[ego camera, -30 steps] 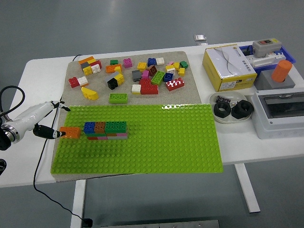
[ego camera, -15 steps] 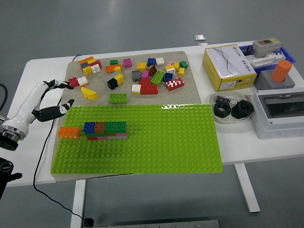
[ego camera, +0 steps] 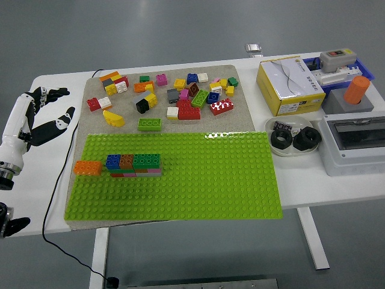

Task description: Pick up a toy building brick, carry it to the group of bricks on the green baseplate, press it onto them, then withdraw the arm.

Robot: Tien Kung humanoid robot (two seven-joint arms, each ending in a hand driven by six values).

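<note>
The left hand [ego camera: 42,117] is at the left edge of the worktop [ego camera: 54,84], clear of the green baseplate [ego camera: 198,180]. Its fingers [ego camera: 57,92] are spread apart and hold nothing. The orange brick [ego camera: 88,168] sits on the left part of the baseplate, just beside the left end of the group of bricks [ego camera: 133,165]; whether it touches the blue brick [ego camera: 112,161] cannot be told. The step in hand seems to be the withdrawal. To do it well, the arm should move away to the left and up, with the fingers open, so that nothing brushes the loose bricks [ego camera: 174,90] on the far mat. The right hand is partly visible at the lower left edge of the picture.
</note>
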